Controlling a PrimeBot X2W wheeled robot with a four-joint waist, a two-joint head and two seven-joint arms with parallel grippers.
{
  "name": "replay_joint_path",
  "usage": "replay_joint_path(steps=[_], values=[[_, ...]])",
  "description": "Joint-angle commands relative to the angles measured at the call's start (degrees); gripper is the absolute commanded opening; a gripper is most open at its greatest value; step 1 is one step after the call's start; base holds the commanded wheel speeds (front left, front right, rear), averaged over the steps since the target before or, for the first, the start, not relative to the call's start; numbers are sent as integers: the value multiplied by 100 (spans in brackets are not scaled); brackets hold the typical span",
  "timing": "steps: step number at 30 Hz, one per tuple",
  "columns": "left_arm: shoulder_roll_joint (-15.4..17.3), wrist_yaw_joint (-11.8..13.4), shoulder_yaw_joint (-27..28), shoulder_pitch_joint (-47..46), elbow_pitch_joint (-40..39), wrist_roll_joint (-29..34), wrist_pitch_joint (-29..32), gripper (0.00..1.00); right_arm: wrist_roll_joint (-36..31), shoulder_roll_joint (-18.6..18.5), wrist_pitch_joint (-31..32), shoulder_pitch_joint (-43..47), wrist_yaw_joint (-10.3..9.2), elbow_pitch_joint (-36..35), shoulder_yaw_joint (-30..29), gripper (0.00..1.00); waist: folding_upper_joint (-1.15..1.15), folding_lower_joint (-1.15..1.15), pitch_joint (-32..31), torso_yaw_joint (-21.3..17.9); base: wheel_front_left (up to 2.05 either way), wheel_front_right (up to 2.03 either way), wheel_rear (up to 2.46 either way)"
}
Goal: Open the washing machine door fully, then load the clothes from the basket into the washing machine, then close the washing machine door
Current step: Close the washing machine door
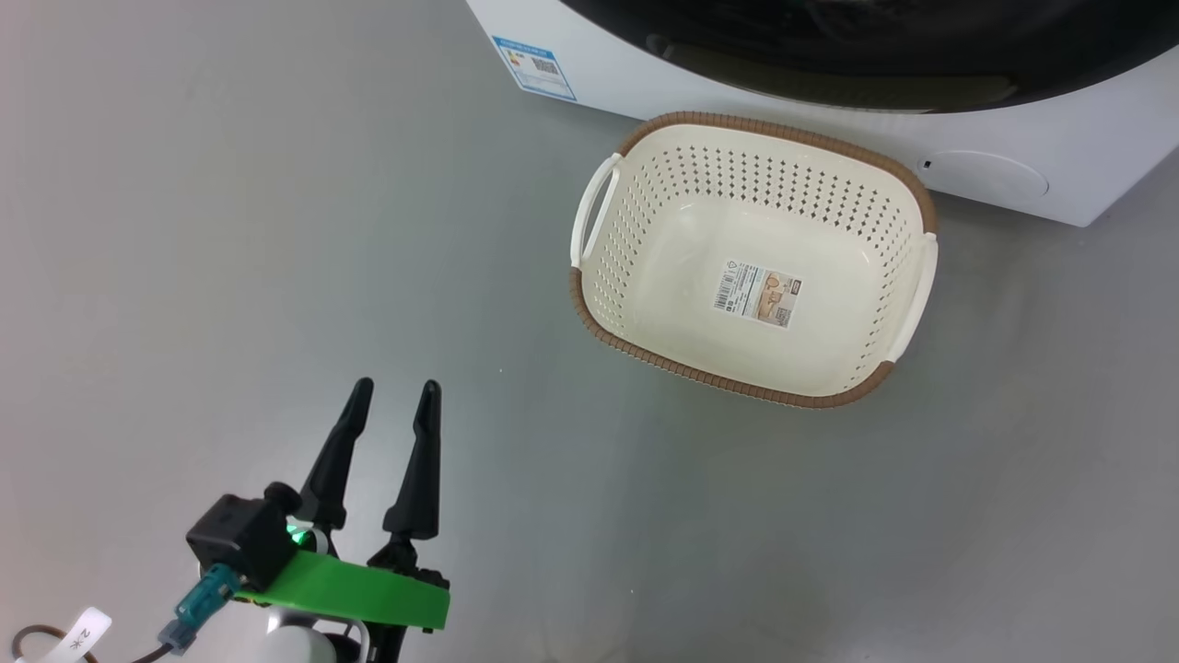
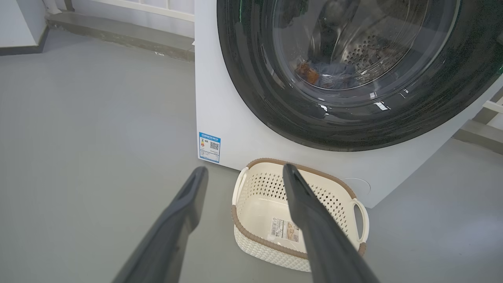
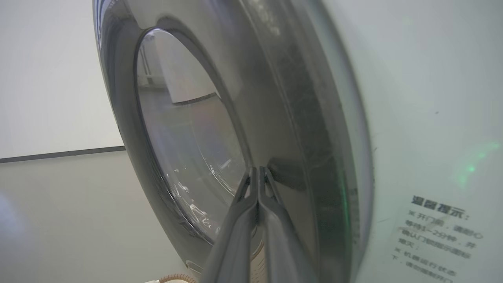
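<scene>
Since the basket (image 1: 645, 354) stands empty on the floor by the washing machine (image 2: 228, 118) and the clothes (image 2: 330, 74) lie behind the glass, the washing machine door (image 3: 298, 118) should be pushed squarely at its rim by the right gripper (image 3: 257, 169), pressed together there; the left gripper (image 1: 397, 385) is seen spread.

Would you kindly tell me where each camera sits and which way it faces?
Head view: on the head, looking down at the floor, the empty basket and the base of the washing machine; open left pincer lower left.
Left wrist view: along the left pincer, facing the closed washing machine door, clothes behind its glass.
Right wrist view: beside the door, skimming along its rim; shut right pincer at it.
Shared: head and left wrist views both show the basket and blue label.
</scene>
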Motion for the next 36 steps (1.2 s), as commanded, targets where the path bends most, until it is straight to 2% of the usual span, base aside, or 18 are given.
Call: replay_joint_path(steps=[1, 10, 11, 13, 14, 15, 30, 36], values=[[116, 26, 205, -21, -85, -58, -52, 100, 92, -78, -27, -32, -41, -87, -29, 0, 0, 0, -27, -20, 0, 0, 0], [116, 1, 273, -3, -37, 24, -52, 100, 18, 56, -27, 231, -41, -174, 35, 0, 0, 0, -267, -122, 0, 0, 0], [116, -4, 282, 6, -26, 37, -52, 100, -1, 78, -27, 296, -41, -213, 22, 3, 0, 0, -308, -142, 0, 0, 0], [116, -15, 310, 20, 2, 66, -52, 100, -41, 135, -27, 447, -41, -298, -10, 33, 0, 0, -405, -194, 0, 0, 0], [116, -21, 326, 23, 15, 83, -52, 100, -62, 171, -27, 528, -41, -339, -28, 60, 0, 0, -458, -227, 0, 0, 0], [116, -27, 340, 25, 29, 99, -52, 100, -84, 214, -27, 610, -41, -378, -44, 98, 0, 0, -514, -265, 0, 0, 0], [118, -115, 586, 106, 344, 451, -52, 100, -398, 927, -27, 1980, -41, -908, -455, 100, 0, 0, -1394, -1084, 0, 0, 0], [214, -122, 606, 172, 392, 468, -52, 100, -514, 1199, -27, 2622, -41, -1087, -717, 100, 0, 0, -1677, -1436, 0, 0, 0]])
